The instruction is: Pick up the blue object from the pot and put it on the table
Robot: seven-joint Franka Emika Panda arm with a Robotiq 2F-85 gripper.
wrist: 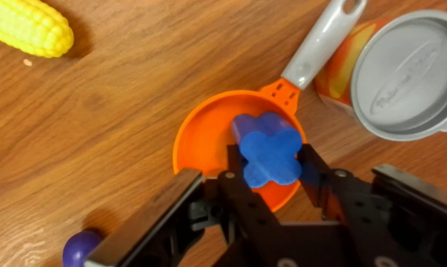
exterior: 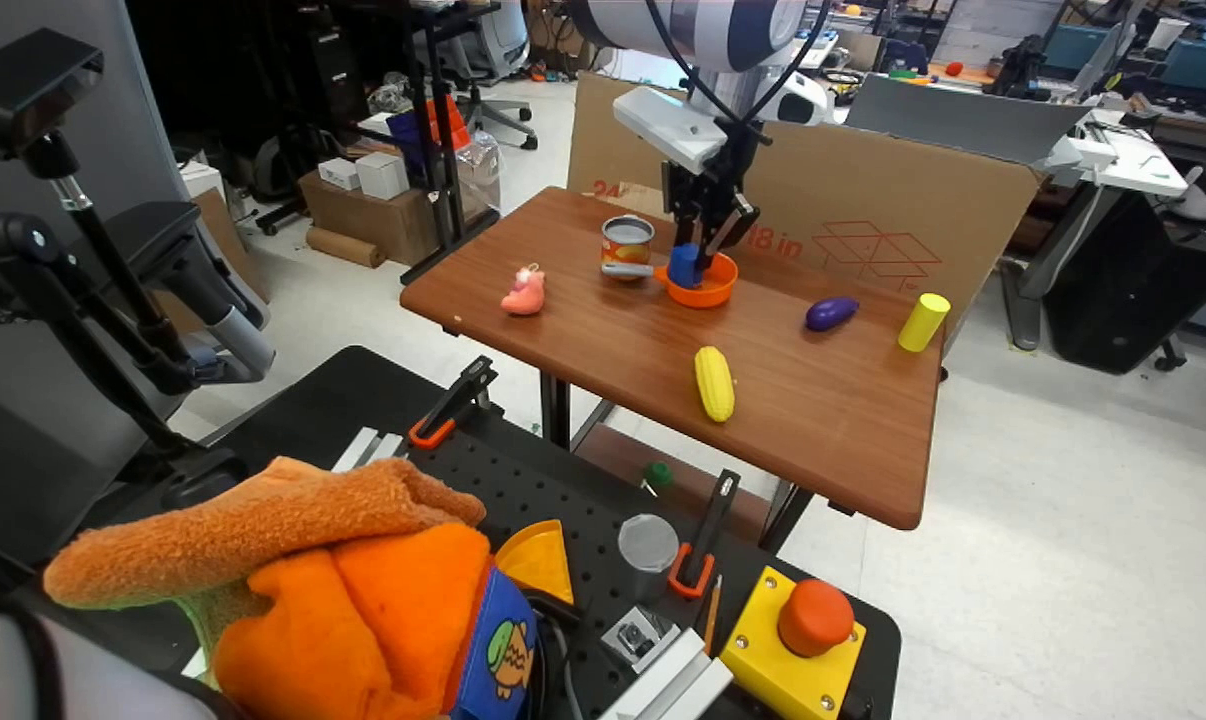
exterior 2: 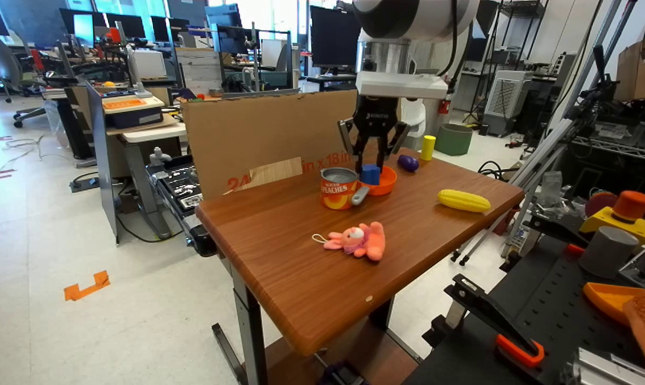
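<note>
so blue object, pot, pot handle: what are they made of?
Blue object: plastic or painted wood, can't say; satin, even color, faint sheen on its sides.
Pot: likely molded plastic; smooth, evenly orange, slotted at the handle joint.
Pot handle: probably plastic, glossy gray; sharp white highlights.

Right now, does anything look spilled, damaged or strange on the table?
The brown table shows a pale spot near the yellow corn and another pale spot near its edge, perhaps chips. Nothing looks spilled.

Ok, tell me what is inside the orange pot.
The blue object is in the orange pot, with bare orange showing beside it. Its underside and whatever lies beneath are covered; the gripper also hides part of the pot's rim.
</note>
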